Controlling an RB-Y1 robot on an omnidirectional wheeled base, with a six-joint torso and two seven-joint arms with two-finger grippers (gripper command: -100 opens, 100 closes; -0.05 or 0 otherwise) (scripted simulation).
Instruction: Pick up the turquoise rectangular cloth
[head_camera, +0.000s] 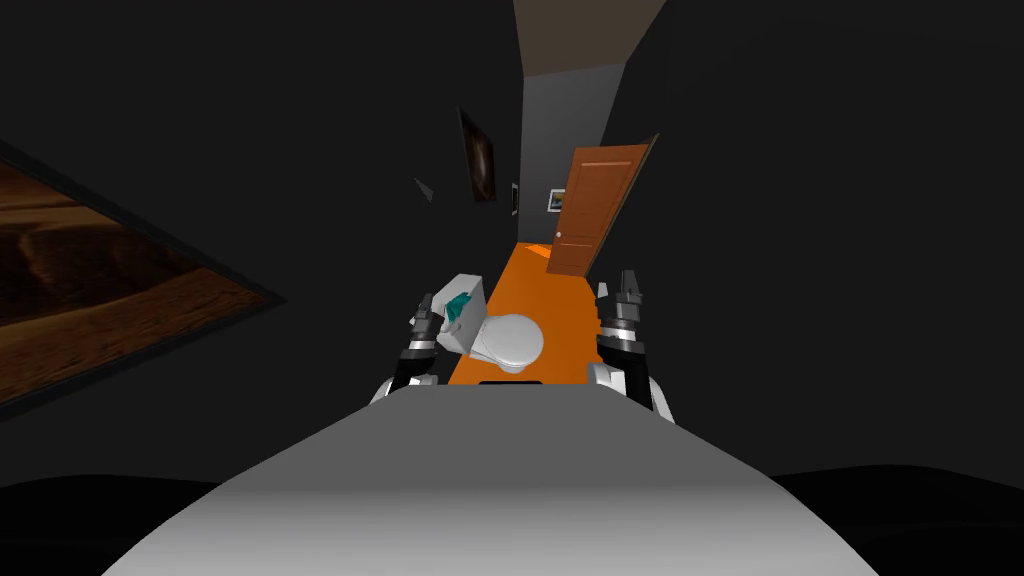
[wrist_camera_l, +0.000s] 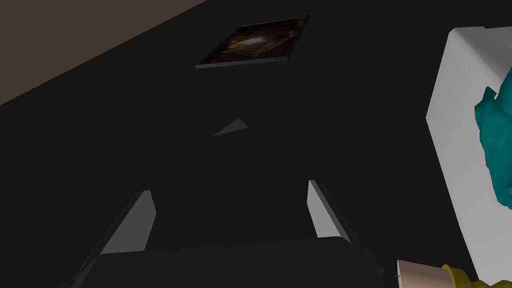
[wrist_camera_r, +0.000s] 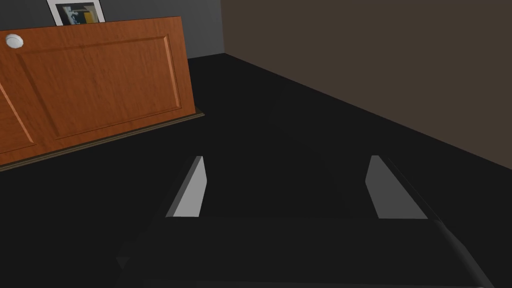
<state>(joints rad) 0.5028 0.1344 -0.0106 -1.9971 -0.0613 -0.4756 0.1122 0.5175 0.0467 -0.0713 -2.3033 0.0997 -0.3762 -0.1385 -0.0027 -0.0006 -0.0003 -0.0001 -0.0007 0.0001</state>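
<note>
The left gripper (wrist_camera_l: 235, 215) has its two blades spread wide with nothing between them. It is aimed past the white toilet tank (wrist_camera_l: 457, 150) at a dark wall, while the turquoise cloth (wrist_camera_l: 496, 145) lies crumpled on that tank, off to one side of the fingers and not touching them. To reach well, I judge the hand should swing toward the tank until the cloth sits centred between the open blades, settle over a raised fold rather than the hard tank edge, and only then close. The right gripper (wrist_camera_r: 285, 187) is equally open and empty, across the toilet near the wooden door (wrist_camera_r: 95, 85).
</note>
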